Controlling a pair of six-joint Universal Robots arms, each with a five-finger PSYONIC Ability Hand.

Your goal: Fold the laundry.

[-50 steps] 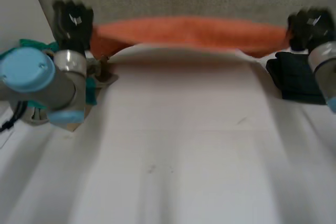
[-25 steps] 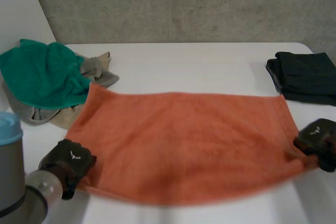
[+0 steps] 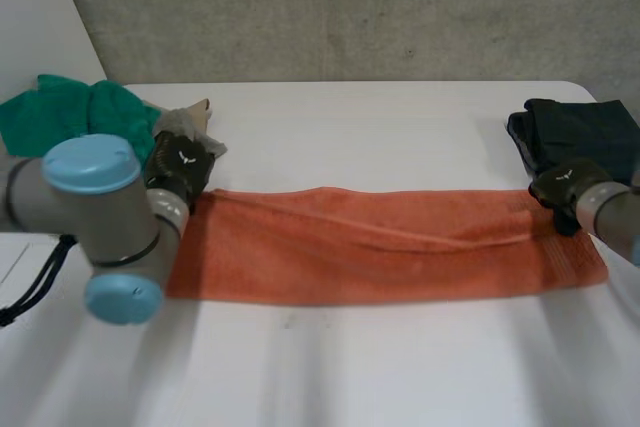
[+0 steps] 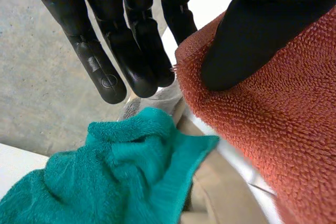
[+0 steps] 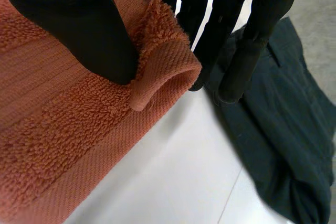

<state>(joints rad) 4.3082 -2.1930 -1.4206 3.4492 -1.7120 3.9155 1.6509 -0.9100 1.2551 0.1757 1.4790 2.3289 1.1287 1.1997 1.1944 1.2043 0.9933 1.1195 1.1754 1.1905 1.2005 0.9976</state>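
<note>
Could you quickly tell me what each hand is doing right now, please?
Left hand: shut on the orange towel, pinching a far corner between thumb and fingers.
Right hand: shut on the towel's other far corner, likewise pinched.

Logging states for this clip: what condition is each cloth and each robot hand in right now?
orange towel: folded in half, lying flat on the table
green towel: crumpled in a heap
beige cloth: crumpled, partly under the green towel
dark garment: folded
left hand: pinching the orange towel's far left corner
right hand: pinching its far right corner
</note>
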